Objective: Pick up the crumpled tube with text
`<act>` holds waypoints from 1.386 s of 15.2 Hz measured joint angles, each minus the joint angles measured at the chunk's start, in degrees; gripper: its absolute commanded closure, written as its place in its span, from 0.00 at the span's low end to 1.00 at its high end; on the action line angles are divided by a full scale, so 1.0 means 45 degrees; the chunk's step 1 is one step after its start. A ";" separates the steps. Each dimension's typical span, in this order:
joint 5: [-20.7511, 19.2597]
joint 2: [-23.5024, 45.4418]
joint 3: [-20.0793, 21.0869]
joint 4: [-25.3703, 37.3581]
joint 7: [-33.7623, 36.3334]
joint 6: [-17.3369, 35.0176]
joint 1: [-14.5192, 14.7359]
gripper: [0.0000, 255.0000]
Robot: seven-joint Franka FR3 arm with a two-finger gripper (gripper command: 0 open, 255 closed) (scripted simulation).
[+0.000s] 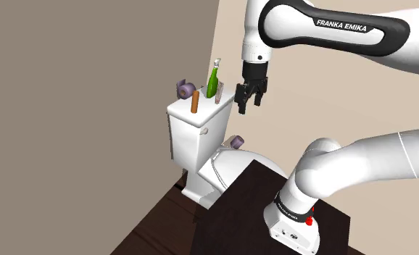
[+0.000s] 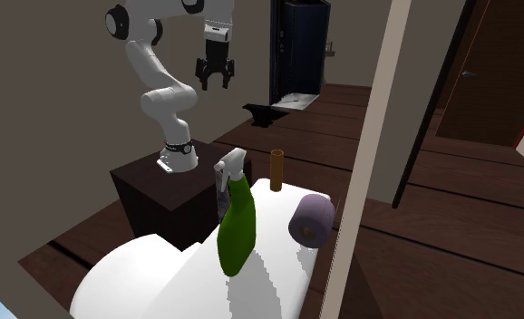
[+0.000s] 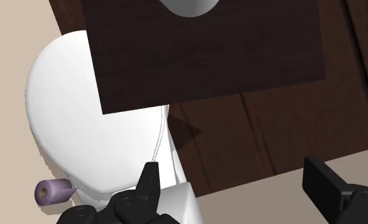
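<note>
On the white toilet tank lid stand a green spray bottle, a brown cylinder, a purple roll and a small grey tube beside the bottle. Any text on the tube is too small to tell. In the second exterior view the grey tube stands upright, partly hidden behind the green bottle. My black gripper hangs open in the air, off to the shoulder view's right of the tank and a little above it, holding nothing. Its fingers stand wide apart.
The toilet bowl lies below the gripper, next to my dark stand. A second purple roll hangs by the wall. A beige wall stands right behind the tank. The floor is dark wood.
</note>
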 measured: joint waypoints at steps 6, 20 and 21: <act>0.0379 0.2126 0.0156 0.1292 0.1603 0.0817 -0.0676 0.00; 0.1156 0.8398 -0.0485 0.6634 0.6526 0.1955 -0.2542 0.00; 0.1223 0.8811 -0.0576 0.7064 0.6850 0.1969 -0.2647 0.00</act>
